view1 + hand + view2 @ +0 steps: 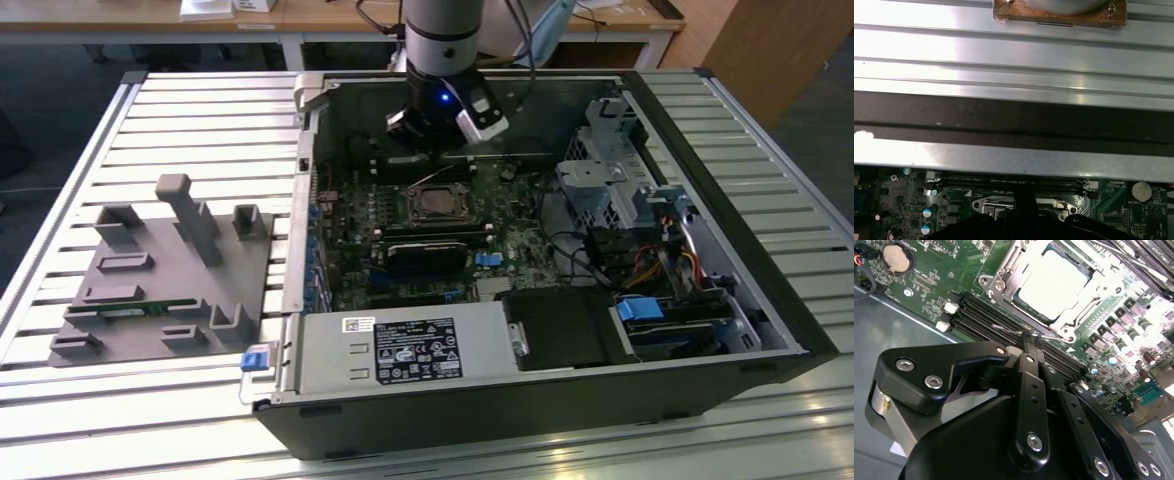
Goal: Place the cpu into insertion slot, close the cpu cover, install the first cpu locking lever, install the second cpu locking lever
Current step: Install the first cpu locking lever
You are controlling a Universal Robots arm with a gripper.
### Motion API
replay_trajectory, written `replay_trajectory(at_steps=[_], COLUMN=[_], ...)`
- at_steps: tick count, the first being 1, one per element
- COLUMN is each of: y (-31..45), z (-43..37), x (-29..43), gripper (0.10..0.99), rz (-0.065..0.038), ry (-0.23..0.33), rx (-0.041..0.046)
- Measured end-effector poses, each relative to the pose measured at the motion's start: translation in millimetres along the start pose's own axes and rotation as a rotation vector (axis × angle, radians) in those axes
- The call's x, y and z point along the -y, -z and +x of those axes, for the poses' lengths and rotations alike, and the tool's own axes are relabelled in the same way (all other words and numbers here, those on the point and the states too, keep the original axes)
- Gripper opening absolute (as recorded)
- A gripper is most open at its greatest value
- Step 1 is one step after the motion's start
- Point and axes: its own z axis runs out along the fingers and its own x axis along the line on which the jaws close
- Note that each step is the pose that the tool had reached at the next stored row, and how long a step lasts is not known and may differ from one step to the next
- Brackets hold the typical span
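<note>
Grey plastic forms the parts fixture [160, 275] that lies on the slatted aluminium table [80, 160], well apart from the motherboard [400, 250] on the exterior view's left. Beside it, toward the exterior view's right, stands the open black computer case [561, 400], and the motherboard lies flat on the floor of that case. The cpu [433, 203] sits in the insertion slot [434, 187] near the middle of the motherboard, and in the second wrist view its pale metal face [1056, 280] shows through the window of the cpu cover [1004, 276], which lies flat over it. A thin wire locking lever [1019, 331] runs along the slot's far edge, between the cover and the black memory slots [984, 322]. The gripper [441, 130] hangs from the arm over the motherboard's far side, just beyond the slot; in the second wrist view its black fingers [1030, 347] are pressed together, the tips at the lever, though contact cannot be told. A coin cell battery [898, 257] sits on the motherboard, well apart from the slot. In the first wrist view the fingertips [1024, 200] stand at the slot's silver rim [985, 205].
</note>
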Motion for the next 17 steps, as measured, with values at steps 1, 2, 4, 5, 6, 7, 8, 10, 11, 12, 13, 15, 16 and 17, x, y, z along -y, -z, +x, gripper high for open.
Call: replay_trajectory(at_steps=[1,2,4,5,6,7,8,10,11,12,13,15,16,17], y=[-0.3,-0.6,-1.3,-1.6,-2.1,-2.4,-2.8,-3.6,-4.0,-4.5,-5.0,-6.0,-6.6,-7.1], z=[-0.7,-1.2,-2.1,-2.6,-3.3,-3.9,-4.5,-5.8,-6.5,-7.0,-7.6,-8.8,-9.4,-9.9], x=[0.0,0.1,0.1,0.1,0.1,0.1,0.1,0.1,0.0,0.0,-0.1,-0.1,-0.1,-0.1], gripper=[0.106,0.106,0.106,0.106,0.106,0.106,0.106,0.106,0.106,0.106,0.106,0.106,0.106,0.106], rz=[0.000,0.000,0.000,0.000,0.000,0.000,0.000,0.000,0.000,0.000,0.000,0.000,0.000,0.000], ry=[0.000,0.000,0.000,0.000,0.000,0.000,0.000,0.000,0.000,0.000,0.000,0.000,0.000,0.000], rx=[0.0000,0.0000,0.0000,0.0000,0.0000,0.0000,0.0000,0.0000,0.0000,0.0000,0.0000,0.0001,0.0000,0.0000])
